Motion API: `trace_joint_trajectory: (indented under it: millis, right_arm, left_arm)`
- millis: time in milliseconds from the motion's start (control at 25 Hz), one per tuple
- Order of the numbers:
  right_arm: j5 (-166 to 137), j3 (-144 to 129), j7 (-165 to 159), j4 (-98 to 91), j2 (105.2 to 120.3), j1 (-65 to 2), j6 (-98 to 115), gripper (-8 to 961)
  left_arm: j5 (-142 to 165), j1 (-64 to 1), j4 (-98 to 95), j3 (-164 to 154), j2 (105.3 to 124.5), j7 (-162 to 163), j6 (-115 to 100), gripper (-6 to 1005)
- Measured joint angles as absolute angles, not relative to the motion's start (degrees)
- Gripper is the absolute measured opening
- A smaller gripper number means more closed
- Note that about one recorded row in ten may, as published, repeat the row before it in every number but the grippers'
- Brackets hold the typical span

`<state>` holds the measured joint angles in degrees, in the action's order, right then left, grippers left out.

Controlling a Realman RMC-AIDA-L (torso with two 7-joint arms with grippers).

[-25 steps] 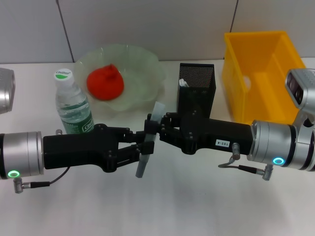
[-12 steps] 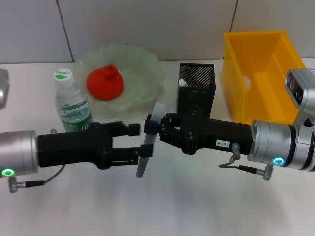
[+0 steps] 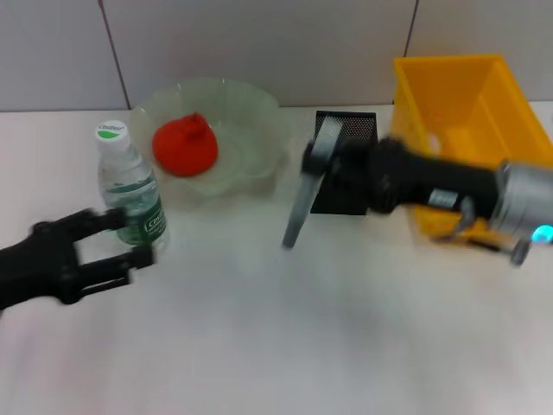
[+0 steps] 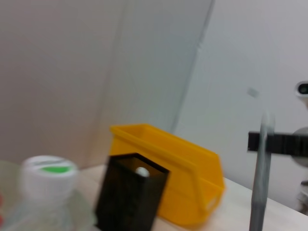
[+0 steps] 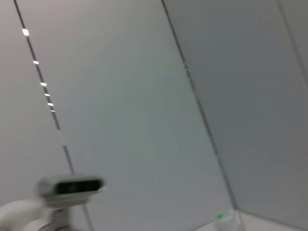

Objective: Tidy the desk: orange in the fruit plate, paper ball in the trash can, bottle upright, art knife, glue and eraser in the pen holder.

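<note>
Art knife hangs nearly upright above the tabletop, long axis steep, upper end clamped in the right tool just beside the pen holder. Right arm reaches in level from the right. Left tool, fingers apart, sits low near the upright bottle.

Even, soft overhead light is seen throughout, with faint shadows cast. Both arms are smeared by motion blur in the head view. The wrist views are rendered soft, with small glints along a wall seam.
</note>
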<state>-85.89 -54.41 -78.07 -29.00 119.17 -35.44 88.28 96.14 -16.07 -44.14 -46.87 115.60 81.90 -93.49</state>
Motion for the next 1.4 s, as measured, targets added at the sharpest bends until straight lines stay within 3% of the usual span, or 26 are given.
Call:
trace_joint_trajectory:
  millis: [520,1400]
  right_arm:
    - [-94.0,-54.3,-94.9,-58.5,118.64,-33.4,74.2,142]
    - [-107.0,-56.7,-100.7,-52.5,119.01,-40.0,59.1,139]
  left_arm:
    - [96.1,-9.5,-36.5,-34.8,116.83,68.4,-99.2,829]
    - [96.7,-11.5,-36.4,-35.2,117.68,66.8,-102.6,829]
